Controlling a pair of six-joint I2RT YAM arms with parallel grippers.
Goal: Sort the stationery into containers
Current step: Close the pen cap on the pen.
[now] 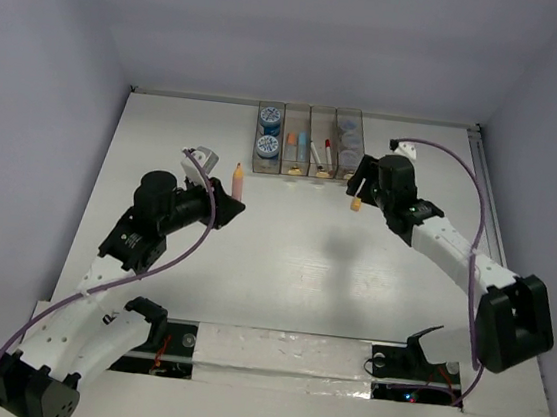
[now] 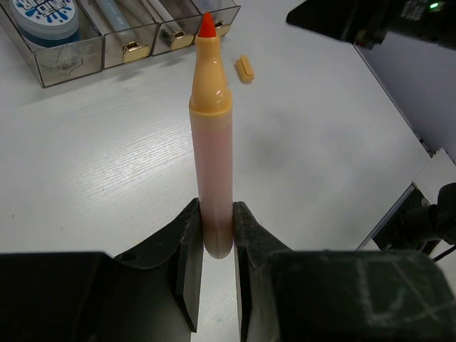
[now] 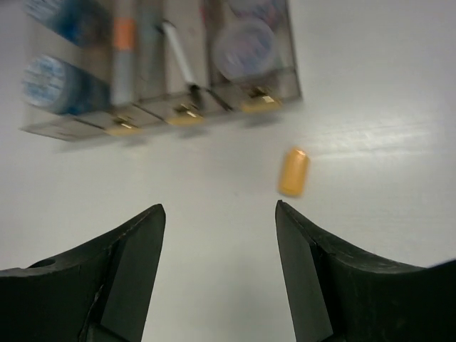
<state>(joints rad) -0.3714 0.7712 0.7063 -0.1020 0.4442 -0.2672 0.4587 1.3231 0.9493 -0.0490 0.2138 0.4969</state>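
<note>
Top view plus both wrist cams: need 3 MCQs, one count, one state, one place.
1. How many bins are in the row? A two; B four; C six
2. The left gripper is: A shut on the marker; B open; C shut on the cap
3. The cap lies: A in a bin; B on the marker; C on the table

1 B: the top view shows four joined compartments.
2 A: it clamps the marker's barrel in the left wrist view.
3 C: it lies on bare table before the bins, and the marker's tip is uncovered.
</note>
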